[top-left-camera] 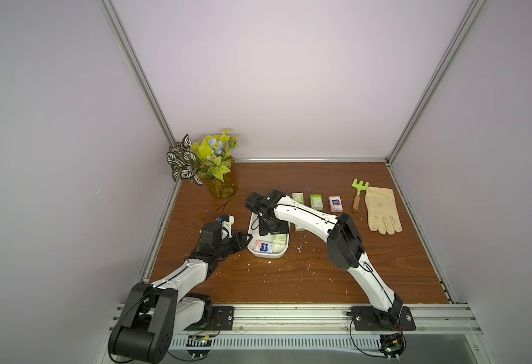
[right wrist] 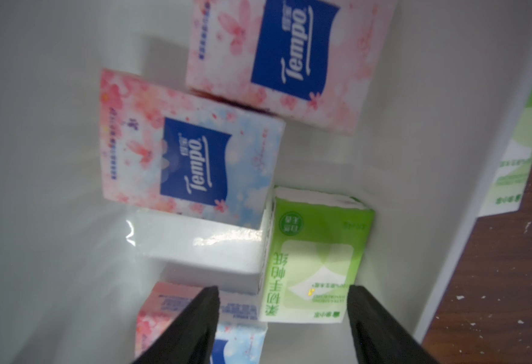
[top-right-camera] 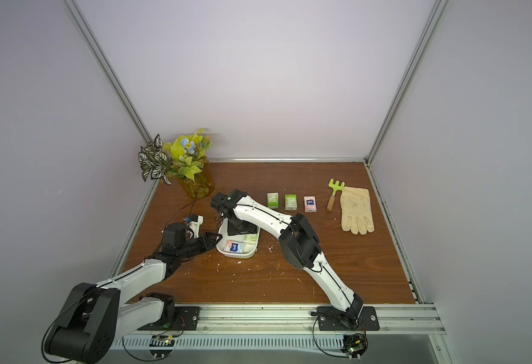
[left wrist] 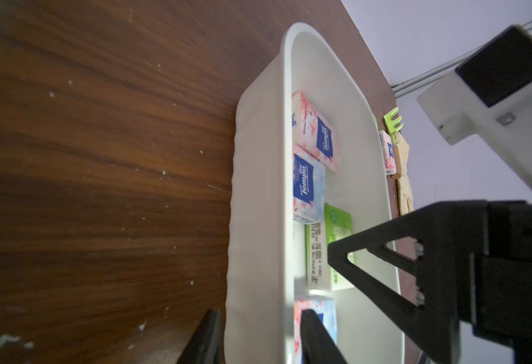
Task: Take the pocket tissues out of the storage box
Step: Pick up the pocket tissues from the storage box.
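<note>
- Three packets stood in a row on the table beyond the white box: two green ones and a pink one.
- A fourth green packet lay on the table just beside the box, mostly hidden under the right arm.
- Four packets were left in the box, by the right wrist view: a pink one, a pink-and-blue one, a green one and another pink-and-blue one partly behind a finger.
- So the job looked about half done, with four out and four to go.
- The right gripper hung down inside the box, its fingers spread either side of the green packet's end and not yet pressing it.
- The left gripper straddled the box's left wall, one finger outside and one inside; whether it was pinching the wall could not be told.
- The left one seemed to be steadying the box for the lift.
</note>
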